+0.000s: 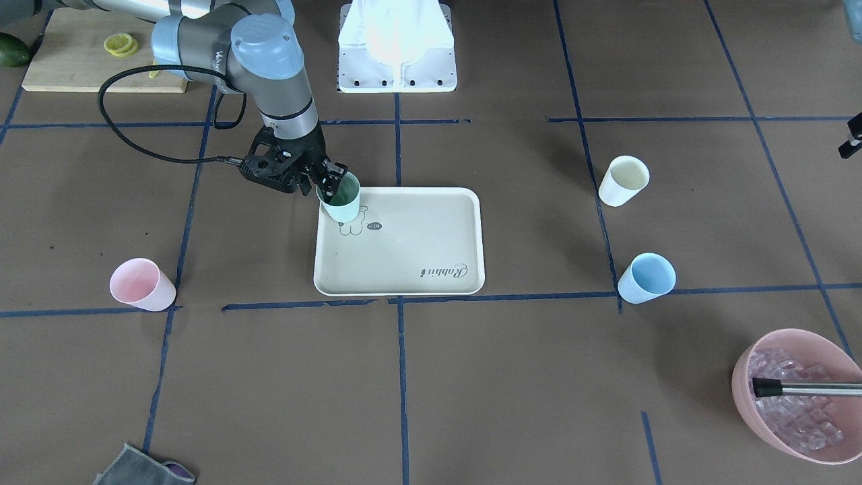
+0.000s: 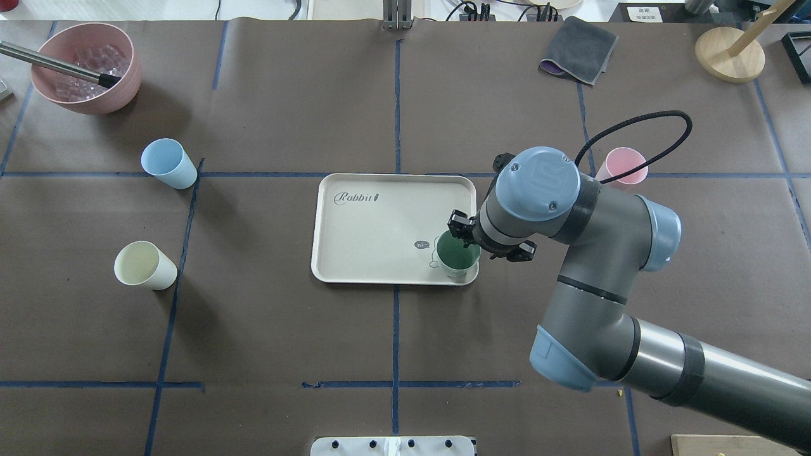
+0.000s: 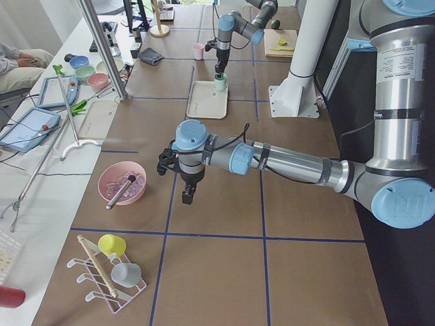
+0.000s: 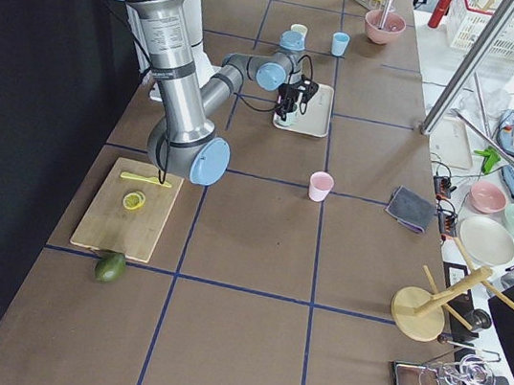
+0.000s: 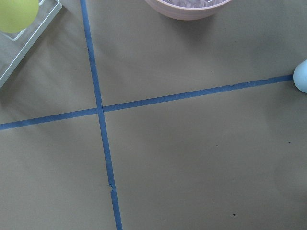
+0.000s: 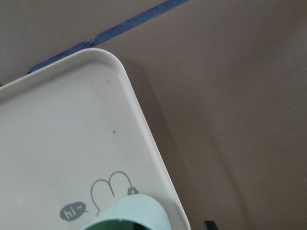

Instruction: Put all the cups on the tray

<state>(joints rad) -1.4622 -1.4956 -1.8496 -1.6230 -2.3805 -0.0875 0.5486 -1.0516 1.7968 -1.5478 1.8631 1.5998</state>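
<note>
My right gripper (image 1: pixel 330 183) is opening at the rim of the mint green cup (image 1: pixel 341 204), which is upright over the corner of the cream tray (image 1: pixel 404 269) by the bear drawing. The cup (image 2: pixel 457 256) and tray (image 2: pixel 380 221) also show in the overhead view, and the cup's rim (image 6: pixel 129 215) in the right wrist view. The pink cup (image 1: pixel 141 284), cream-white cup (image 1: pixel 624 180) and light blue cup (image 1: pixel 646 278) stand on the table off the tray. My left gripper (image 3: pixel 187 197) hangs over the table beside the ice bowl; I cannot tell if it is open or shut.
A large pink bowl (image 1: pixel 774 438) of ice cubes with a metal handle in it sits at the table's corner on my left. A wooden cutting board (image 1: pixel 81 60) with lemon slices lies near my right base. A grey cloth (image 2: pixel 578 49) and a wooden stand (image 2: pixel 728 57) are at the far right.
</note>
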